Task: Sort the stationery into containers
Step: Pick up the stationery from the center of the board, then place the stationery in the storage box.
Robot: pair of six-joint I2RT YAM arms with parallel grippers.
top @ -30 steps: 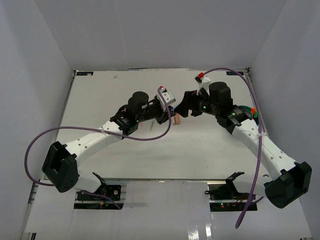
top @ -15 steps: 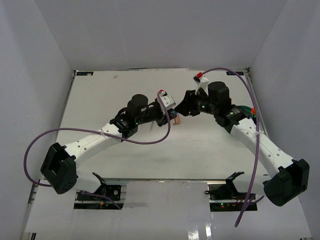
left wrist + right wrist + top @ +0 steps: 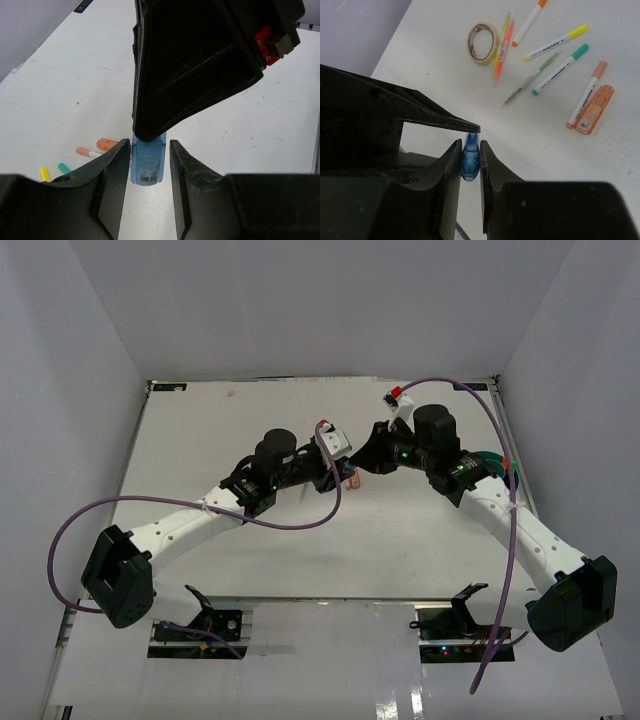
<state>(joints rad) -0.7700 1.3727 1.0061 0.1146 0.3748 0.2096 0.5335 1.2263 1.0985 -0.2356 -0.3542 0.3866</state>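
Note that both arms reach in from their near corners and meet above the middle of the table [image 3: 200, 440], wrists facing each other.

1. Right gripper [image 3: 469, 143]: the claw is narrow, and both fingers are clamped on the sides of the light blue highlighter [image 3: 469, 160].
2. Left gripper [image 3: 150, 142]: the claw is narrow, and its fingers closely flank the other end of the same highlighter. They do not press on it.
3. The highlighter hangs above the table between the two grippers.
4. Loose pens [image 3: 559, 69], a salmon highlighter [image 3: 592, 115] and a beige tape loop [image 3: 482, 36] lie on the table.
5. The teal organiser [image 3: 492, 458] stands at the right, partly hidden behind the right arm.
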